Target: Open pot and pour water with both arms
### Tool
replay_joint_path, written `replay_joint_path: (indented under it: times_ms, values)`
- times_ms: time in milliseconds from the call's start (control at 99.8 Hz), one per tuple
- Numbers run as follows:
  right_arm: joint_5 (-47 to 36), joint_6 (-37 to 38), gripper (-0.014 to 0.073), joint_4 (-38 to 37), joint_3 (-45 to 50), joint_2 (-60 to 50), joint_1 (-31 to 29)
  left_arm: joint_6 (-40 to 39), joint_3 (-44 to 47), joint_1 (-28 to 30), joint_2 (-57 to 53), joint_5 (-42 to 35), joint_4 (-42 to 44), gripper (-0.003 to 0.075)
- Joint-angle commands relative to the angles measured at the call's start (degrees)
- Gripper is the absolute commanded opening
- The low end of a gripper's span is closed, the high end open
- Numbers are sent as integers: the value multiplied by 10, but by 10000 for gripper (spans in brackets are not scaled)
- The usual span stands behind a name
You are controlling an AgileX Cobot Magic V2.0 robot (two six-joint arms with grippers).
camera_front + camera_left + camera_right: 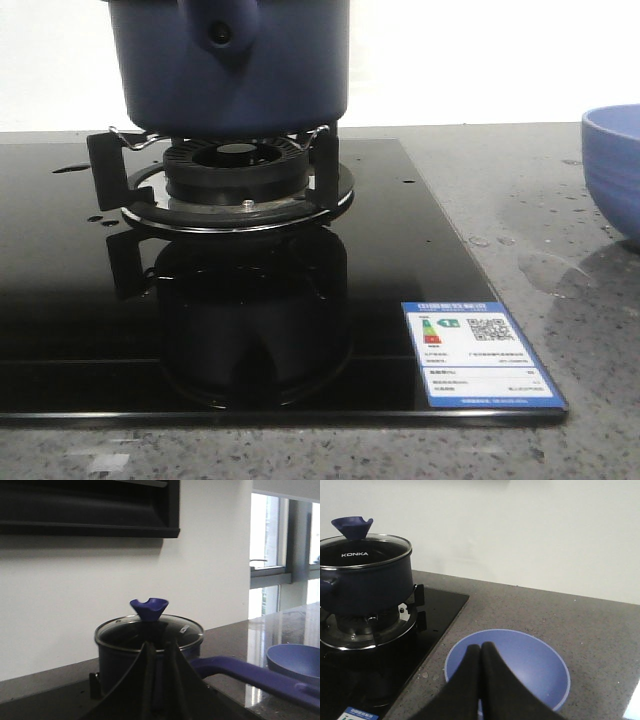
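The grey speckled counter (pixel 560 440) carries a glossy black glass hob (pixel 60 330); on its burner grate (pixel 235 185) stands the pot (pixel 230 65), upright, dark navy, its glass lid (pixel 149 628) still on with a blue flared knob (pixel 149 607) on top; the pot's long handle (pixel 250 675) runs level from its side out toward the front of the hob, its stub with a dark hole facing the front camera; white lettering "KONKA" reads on the lid in the right wrist view; right of the hob sits a lighter blue bowl (pixel 530 665), apart from the pot; a blue-edged energy label (pixel 475 352) with a QR code lies at the hob's near right corner, its small print unreadable; water (pixel 545 270) shows as a thin puddle and droplets on the counter near the bowl; the left gripper (pixel 159 680) has jaws pressed together before the pot; the right gripper (pixel 480 680) has jaws pressed together above the bowl.
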Motion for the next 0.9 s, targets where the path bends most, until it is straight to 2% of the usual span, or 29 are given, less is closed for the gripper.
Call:
replay_joint_path:
  times_ms: [0,231,892]
  values:
    - [-50,-11,-63,2,14,-26,1,-23,27,3,-43,-42,-20,-20]
    - [-35,-11,-63,7,36,-42,1,-23,74,3,-110,-45,-22,-20]
    - [-32,-11,-63,7,37,-42,1,-23,74,3,-110,-46,-20,-20]
